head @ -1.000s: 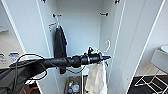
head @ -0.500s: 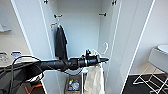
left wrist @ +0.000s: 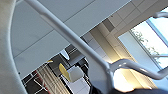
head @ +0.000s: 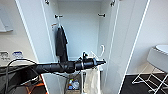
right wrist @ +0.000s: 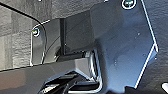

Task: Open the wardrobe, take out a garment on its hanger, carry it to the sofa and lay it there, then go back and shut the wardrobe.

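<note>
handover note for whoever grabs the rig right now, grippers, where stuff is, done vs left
Left gripper: reaching into the wardrobe, at the hanger; grip looks shut on it, though the fingers are hard to see.
Right gripper: not seen.
The garment hangs below the left arm on its hanger, low in the open wardrobe. A black garment hangs at the left wall.
Done: doors open, hanger reached.
Left: carry the garment to the sofa, lay it down, close the wardrobe.

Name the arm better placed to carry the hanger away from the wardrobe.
Left. Its tool is already at the pale hanger, with the white T-shirt hanging below, in front of the open wardrobe.
</note>
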Controlling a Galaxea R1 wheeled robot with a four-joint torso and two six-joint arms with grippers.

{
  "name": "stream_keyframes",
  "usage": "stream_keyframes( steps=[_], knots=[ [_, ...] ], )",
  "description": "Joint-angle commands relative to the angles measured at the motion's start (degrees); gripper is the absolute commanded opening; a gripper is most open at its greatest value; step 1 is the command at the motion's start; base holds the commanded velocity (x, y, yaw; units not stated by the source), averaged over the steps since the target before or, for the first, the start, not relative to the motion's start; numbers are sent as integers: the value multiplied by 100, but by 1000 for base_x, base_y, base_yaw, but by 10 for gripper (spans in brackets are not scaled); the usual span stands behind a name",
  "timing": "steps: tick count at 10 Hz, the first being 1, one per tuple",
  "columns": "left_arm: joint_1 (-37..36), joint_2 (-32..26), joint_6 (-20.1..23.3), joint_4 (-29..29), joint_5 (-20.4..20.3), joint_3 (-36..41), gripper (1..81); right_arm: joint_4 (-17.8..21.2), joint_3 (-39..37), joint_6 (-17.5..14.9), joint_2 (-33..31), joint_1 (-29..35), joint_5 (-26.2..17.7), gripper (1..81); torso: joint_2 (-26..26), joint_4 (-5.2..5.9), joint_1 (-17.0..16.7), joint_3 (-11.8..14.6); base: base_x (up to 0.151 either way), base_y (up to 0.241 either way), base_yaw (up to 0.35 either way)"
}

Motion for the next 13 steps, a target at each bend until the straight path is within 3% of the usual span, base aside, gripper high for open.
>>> stream_keyframes(
  steps=[1, 3, 7, 13],
  knots=[
    [-911, -236, 127, 259, -209, 359, 10, 21, 53, -20, 29, 260, -279, 811, 0, 0, 0, 0, 0, 0, 0],
    [-630, -535, 127, 400, 55, 684, 10, 30, 45, -20, 29, 269, -279, 811, 0, 0, 2, 0, 0, 0, 0],
    [47, -1001, 119, 1015, 2, 965, 10, 30, 45, -20, 29, 304, -279, 811, 0, 0, 2, 0, 0, 0, 0],
    [196, -1124, 75, 989, 81, 922, 10, 48, 53, -20, 29, 304, -209, 811, 0, 0, 2, 0, 0, 0, 0]
  ],
)
